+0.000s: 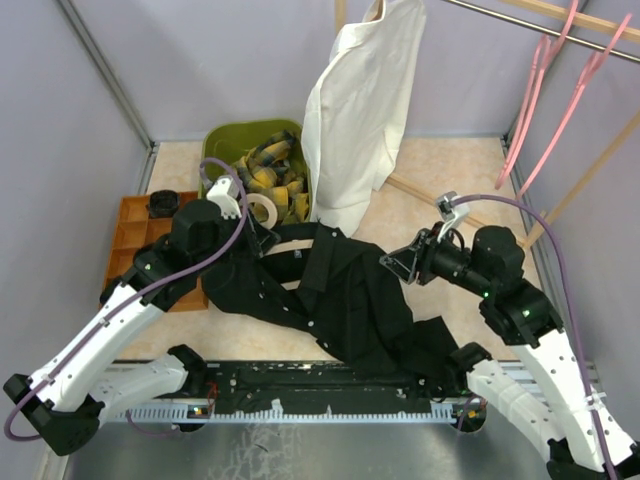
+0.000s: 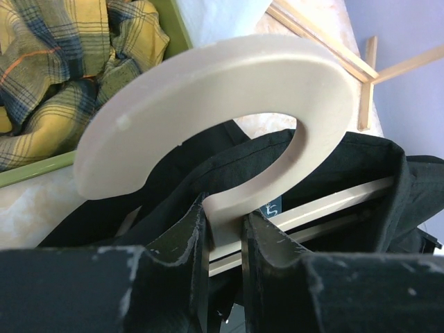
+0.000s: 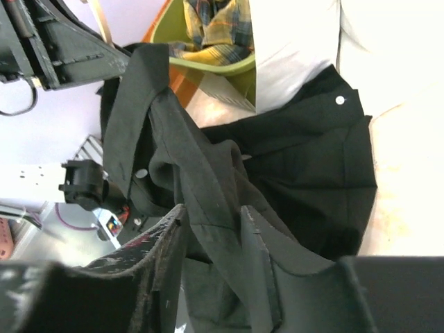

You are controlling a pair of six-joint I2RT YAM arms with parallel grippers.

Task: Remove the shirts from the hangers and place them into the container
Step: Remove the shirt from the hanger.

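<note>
1. Lilac walls boxed in a beige tabletop; the container sat at 11 o'clock, with a plaid shirt inside.
2. The left hand clenched the neck of the beige hanger, probably anchoring it so cloth could slide off.
3. The black shirt sprawled at centre, with bare room toward 2 o'clock.
4. The right hand straddled a shirt fold; clamped or loose, I cannot tell.

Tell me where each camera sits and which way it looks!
Top external: above and behind, looking down at the table; left arm, right arm, black shirt and container show.
Left wrist: on the left arm, looking past the left end effector pinching a beige hanger.
Right wrist: on the right arm, looking past the right end effector, black cloth between its fingers.
Shared: all show the black shirt and the plaid shirt in the container.
</note>
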